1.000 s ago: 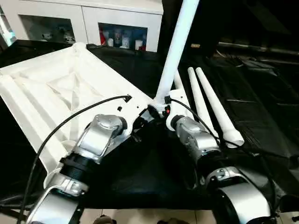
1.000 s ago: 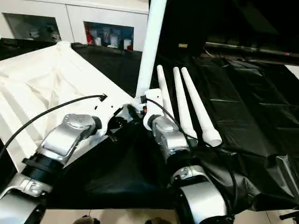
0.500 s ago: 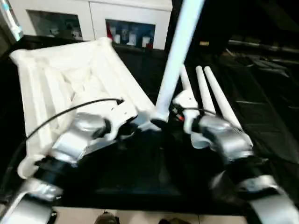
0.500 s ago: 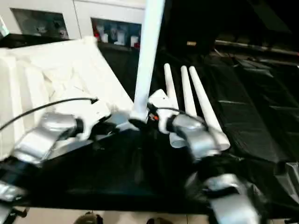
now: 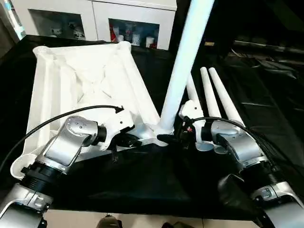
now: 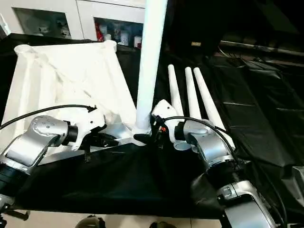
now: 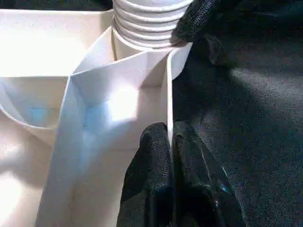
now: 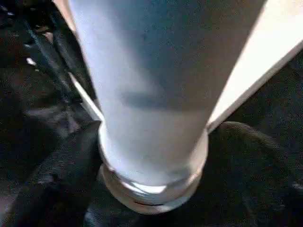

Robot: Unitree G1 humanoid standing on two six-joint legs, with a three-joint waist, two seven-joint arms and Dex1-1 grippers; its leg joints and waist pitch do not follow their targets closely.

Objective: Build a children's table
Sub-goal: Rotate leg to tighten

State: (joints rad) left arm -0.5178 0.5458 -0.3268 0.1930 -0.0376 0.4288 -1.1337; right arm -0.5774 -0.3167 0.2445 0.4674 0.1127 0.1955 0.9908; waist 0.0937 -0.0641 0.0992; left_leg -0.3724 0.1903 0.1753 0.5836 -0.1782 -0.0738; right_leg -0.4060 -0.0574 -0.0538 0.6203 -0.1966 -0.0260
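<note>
Left eye view shows a white plastic tabletop (image 5: 85,80) lying upside down on a black sheet (image 5: 142,175), ribbed underside facing up, with the robot's two silver arms reaching in from below. One white leg (image 5: 183,71) stands nearly upright in the corner socket nearest the robot, its long axis rising out of the top of the picture and leaning slightly right. The left gripper (image 7: 169,142) has its fingers pinched shut on the thin rim wall of the tabletop just beside that socket, steadying it. The right gripper (image 5: 171,138) has its black fingers spread wide around the foot of the standing leg, one finger on each side just above the threaded collar; I judge it is holding the leg, though contact on both sides is hard to confirm. The leg sits directly ahead of the right gripper, so that arm is the one placed to turn or press it home. Three more spare legs (image 5: 216,102) lie side by side on the sheet to the robot's right, pointing away. A white glass-door cabinet (image 5: 95,23) stands behind. No readable writing or brand marks appear anywhere.
</note>
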